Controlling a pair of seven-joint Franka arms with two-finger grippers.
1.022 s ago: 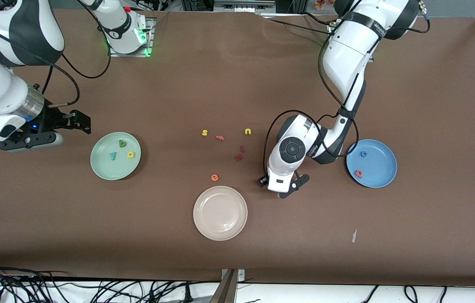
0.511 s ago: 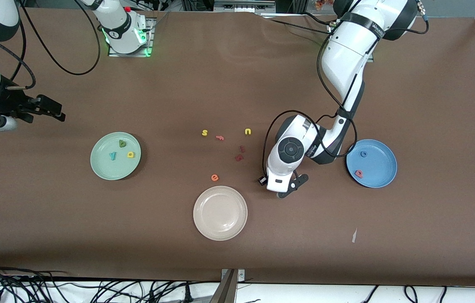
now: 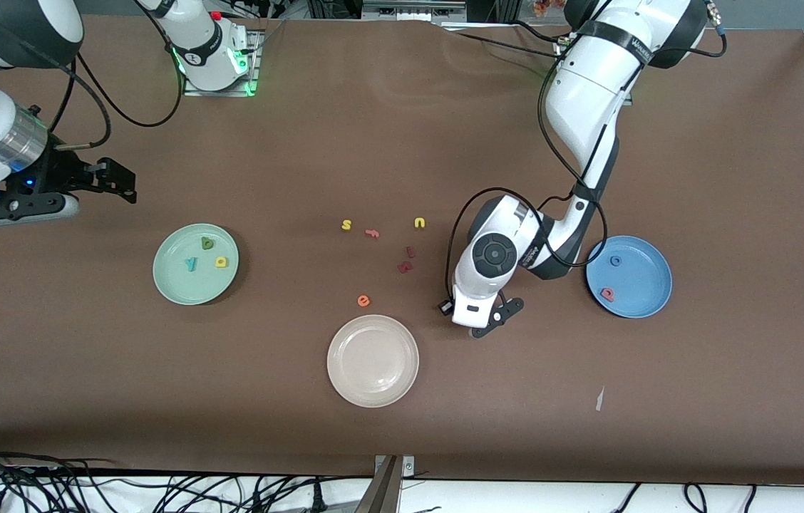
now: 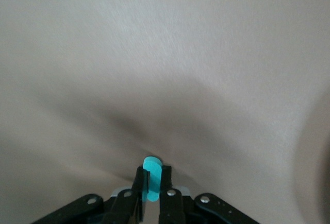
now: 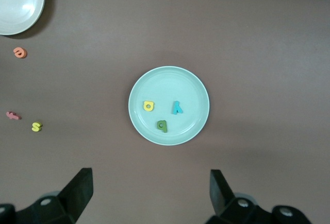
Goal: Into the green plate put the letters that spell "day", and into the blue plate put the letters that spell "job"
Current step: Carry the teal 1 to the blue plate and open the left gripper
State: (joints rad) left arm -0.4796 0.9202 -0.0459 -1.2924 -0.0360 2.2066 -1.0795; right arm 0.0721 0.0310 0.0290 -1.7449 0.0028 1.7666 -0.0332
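My left gripper (image 4: 153,173) is shut on the teal "j" (image 4: 152,163), which stands upright between its pads. It sits low at the table (image 3: 477,326), between the cream-white plate and the blue plate (image 3: 648,303). The blue plate holds the blue "o" (image 3: 615,261) and the pink-red "b" (image 3: 608,293). The green plate (image 3: 175,285) carries the dark green letter (image 3: 207,244), the teal "y" (image 3: 192,264) and the yellow "d" (image 3: 222,262). My right gripper (image 3: 119,183) hangs open and empty, high over the table beside the green plate (image 5: 193,85), toward the right arm's end.
A cream-white plate (image 3: 373,392) lies nearest the front camera. Mid-table are scattered a yellow "s" (image 3: 346,225), a pink "f" (image 3: 372,233), a yellow "n" (image 3: 419,223), two dark red pieces (image 3: 405,261) and an orange "e" (image 3: 363,301). A paper scrap (image 3: 599,399) lies below the blue plate.
The left gripper's jaws have closed on the teal "j". The right gripper swung away from the green plate toward its end of the table, then came partly back.
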